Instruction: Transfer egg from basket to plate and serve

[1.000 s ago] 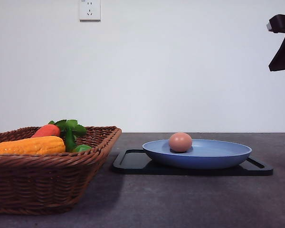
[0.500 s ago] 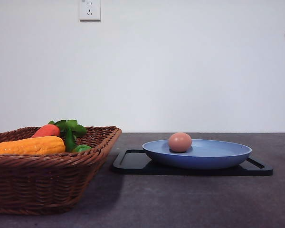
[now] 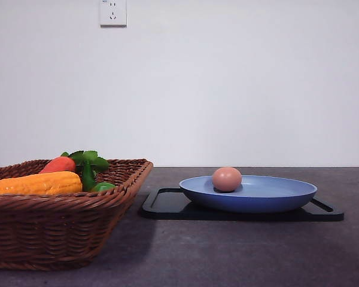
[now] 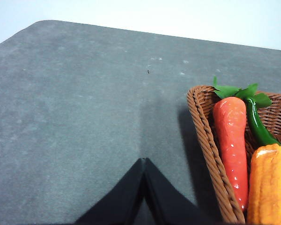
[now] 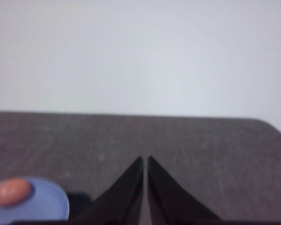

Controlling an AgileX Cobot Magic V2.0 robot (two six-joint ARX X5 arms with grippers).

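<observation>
Egg transfer done; serve step is done too.
Egg [image 3: 227, 179] sits in plate [image 3: 249, 194] on black tray [image 3: 165, 203], toward the plate's basket [image 3: 60, 224]-side edge. Left gripper [image 4: 144, 161] and right gripper [image 5: 145, 160] both closed, empty. Next: keep clear of tray and plate so egg doesn't roll. Right arm gone from front view's top-right corner since earlier.

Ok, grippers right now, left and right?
Left gripper: closed, holding nothing.
Right gripper: closed, holding nothing.
</observation>
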